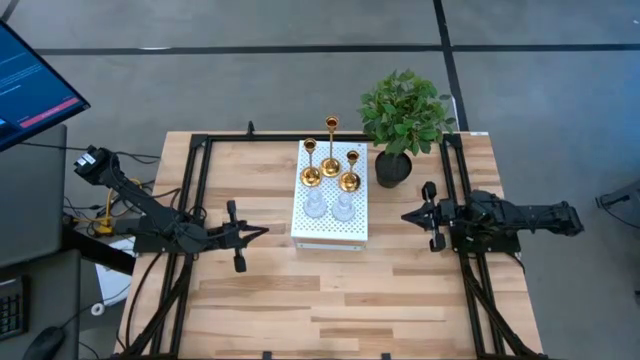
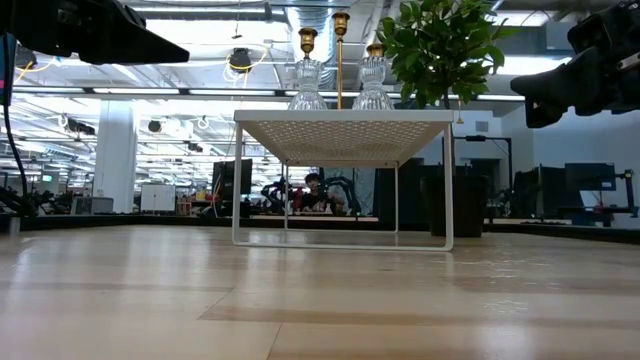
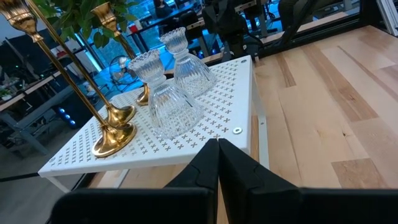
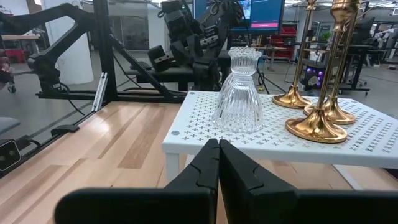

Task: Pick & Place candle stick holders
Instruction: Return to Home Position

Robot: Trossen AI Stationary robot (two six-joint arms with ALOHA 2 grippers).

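Three gold candle stick holders (image 1: pixel 330 160) and two clear glass holders (image 1: pixel 328 207) stand by their round bases on top of the white perforated box (image 1: pixel 330 228) at the table's middle. They also show in the left wrist view (image 3: pixel 168 99) and the right wrist view (image 4: pixel 239 93). My left gripper (image 1: pixel 262 232) is shut and empty, left of the box. My right gripper (image 1: pixel 405 215) is shut and empty, right of the box.
A green plant in a black pot (image 1: pixel 398 125) stands at the box's far right corner. Black frame rails (image 1: pixel 195 190) run along both table sides. Bare wood lies near the front edge (image 1: pixel 330 310). A monitor (image 1: pixel 30 80) stands off the far left.
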